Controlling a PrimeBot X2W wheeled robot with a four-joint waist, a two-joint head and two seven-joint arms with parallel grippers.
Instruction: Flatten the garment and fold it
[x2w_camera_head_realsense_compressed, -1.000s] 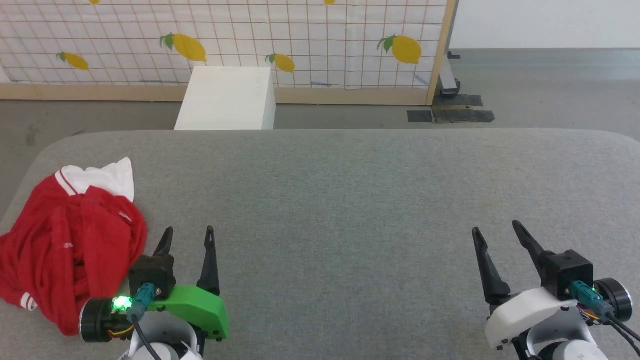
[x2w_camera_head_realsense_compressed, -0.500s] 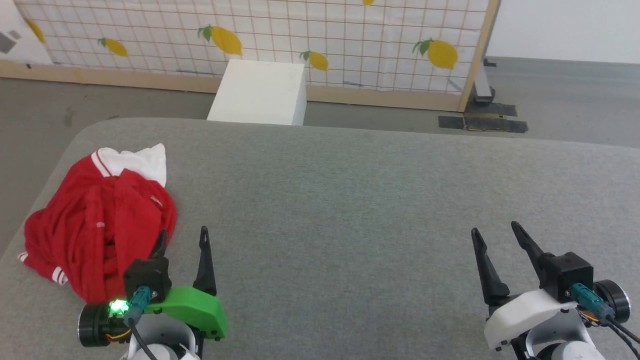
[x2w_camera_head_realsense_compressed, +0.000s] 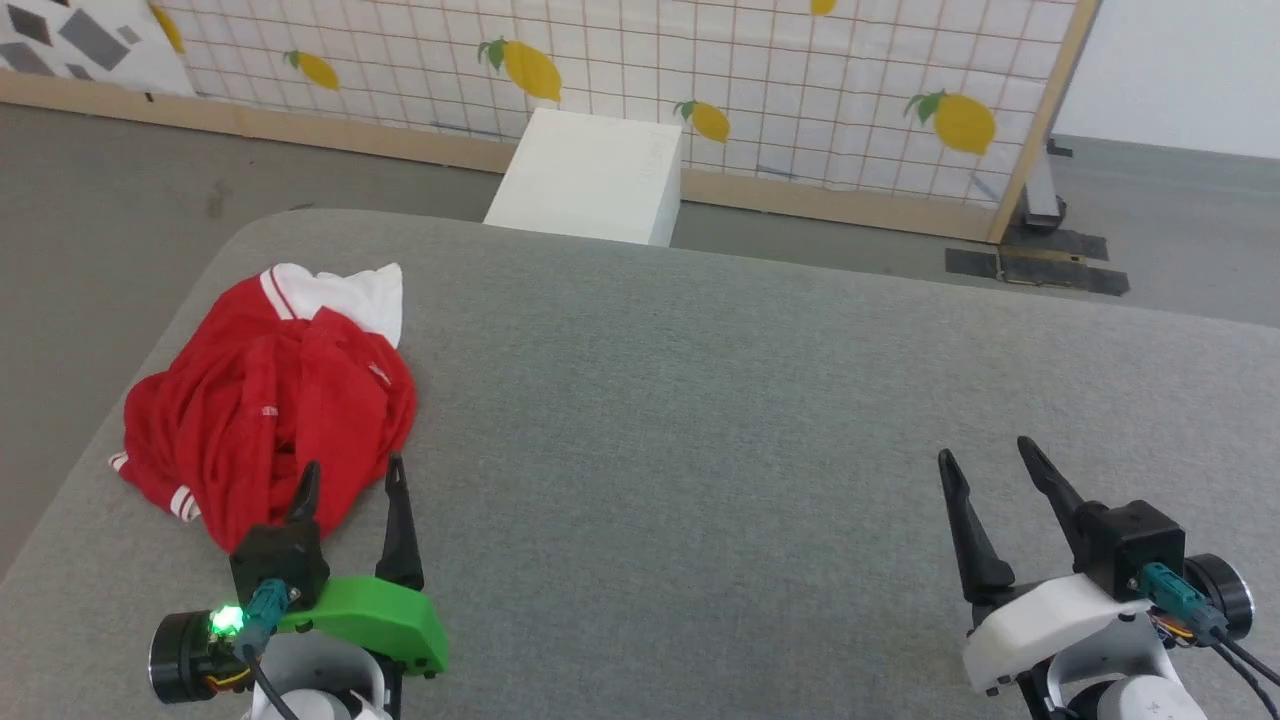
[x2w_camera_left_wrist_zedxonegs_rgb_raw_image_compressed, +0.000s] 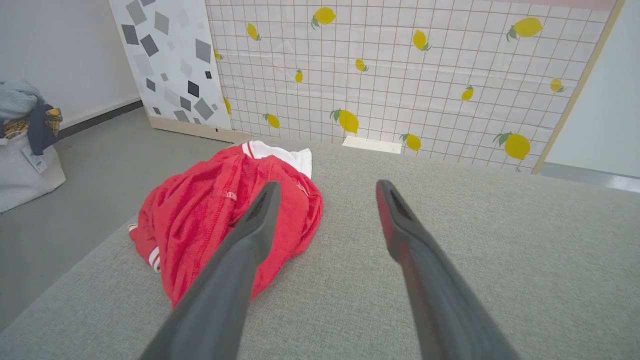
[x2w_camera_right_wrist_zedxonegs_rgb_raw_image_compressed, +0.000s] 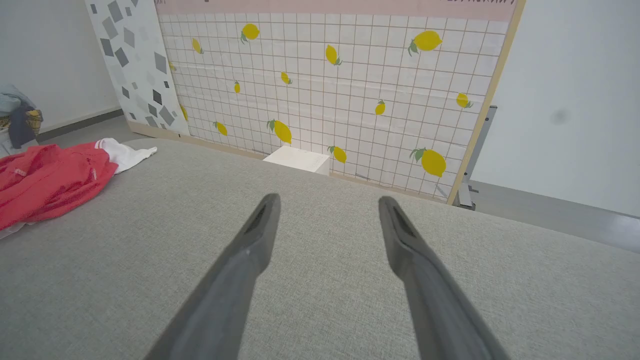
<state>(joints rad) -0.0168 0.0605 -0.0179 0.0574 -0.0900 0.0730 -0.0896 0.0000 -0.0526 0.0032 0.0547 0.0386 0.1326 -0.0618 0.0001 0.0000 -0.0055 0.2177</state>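
Note:
The garment (x2w_camera_head_realsense_compressed: 260, 400) lies crumpled in a red heap with a white sleeve at its far end, near the left end of the grey table (x2w_camera_head_realsense_compressed: 700, 420). My left gripper (x2w_camera_head_realsense_compressed: 352, 478) stands open just at the heap's near edge, its left finger over the red cloth, nothing between the fingers. In the left wrist view the garment (x2w_camera_left_wrist_zedxonegs_rgb_raw_image_compressed: 215, 215) lies left of and behind the left gripper (x2w_camera_left_wrist_zedxonegs_rgb_raw_image_compressed: 325, 190). My right gripper (x2w_camera_head_realsense_compressed: 985, 455) is open over bare table at the lower right. The right wrist view has the garment (x2w_camera_right_wrist_zedxonegs_rgb_raw_image_compressed: 45, 182) at far left, well away from the right gripper (x2w_camera_right_wrist_zedxonegs_rgb_raw_image_compressed: 327, 202).
A white box (x2w_camera_head_realsense_compressed: 590, 178) stands on the floor behind the table, before a lemon-print screen (x2w_camera_head_realsense_compressed: 700, 80) with a wooden frame. A white bag with clothes (x2w_camera_left_wrist_zedxonegs_rgb_raw_image_compressed: 22, 145) sits on the floor at far left. The table's left edge runs close to the garment.
The head camera has turned left, so the whole picture has shifted right. The left gripper now sits closer to the garment's near edge. Both grippers stay open.

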